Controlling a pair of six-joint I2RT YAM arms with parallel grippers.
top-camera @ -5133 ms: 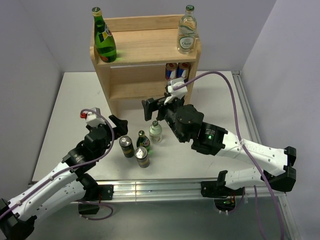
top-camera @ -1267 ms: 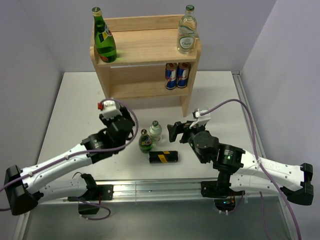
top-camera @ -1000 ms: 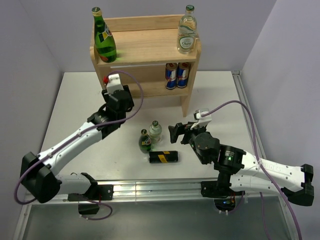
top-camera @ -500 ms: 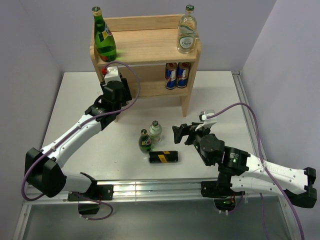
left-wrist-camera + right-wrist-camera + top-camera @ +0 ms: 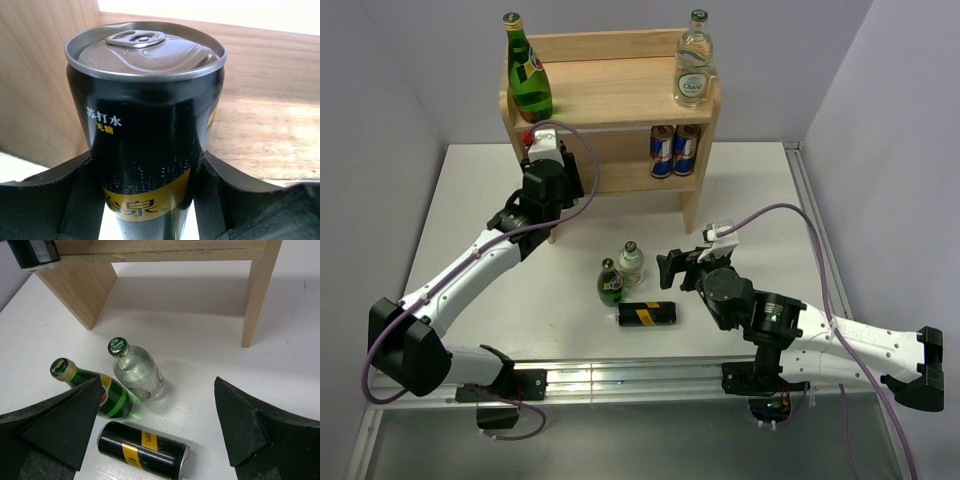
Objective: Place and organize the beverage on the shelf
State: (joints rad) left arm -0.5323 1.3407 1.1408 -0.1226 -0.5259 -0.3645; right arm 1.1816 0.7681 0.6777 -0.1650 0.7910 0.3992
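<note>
My left gripper (image 5: 150, 200) is shut on an upright black can (image 5: 150, 140) with a yellow band, held at the left end of the lower tier of the light-wood shelf (image 5: 270, 115). From above, the left gripper (image 5: 548, 165) sits against the shelf (image 5: 620, 95) under its top board. My right gripper (image 5: 155, 425) hangs open over the table. Below it are a small clear bottle (image 5: 137, 372), a small green bottle (image 5: 100, 392) and a second black can (image 5: 142, 447) lying on its side. From above, the right gripper (image 5: 678, 268) is just right of these.
A tall green bottle (image 5: 528, 75) and a clear bottle (image 5: 693, 65) stand on the shelf's top board. Two blue-and-silver cans (image 5: 674, 150) stand at the right of the lower tier. The shelf's right leg (image 5: 255, 295) stands beyond the right gripper.
My left arm has carried the black can up and forward to the left of the shelf's lower tier. The right gripper has moved well down and toward the front right and stays open.
</note>
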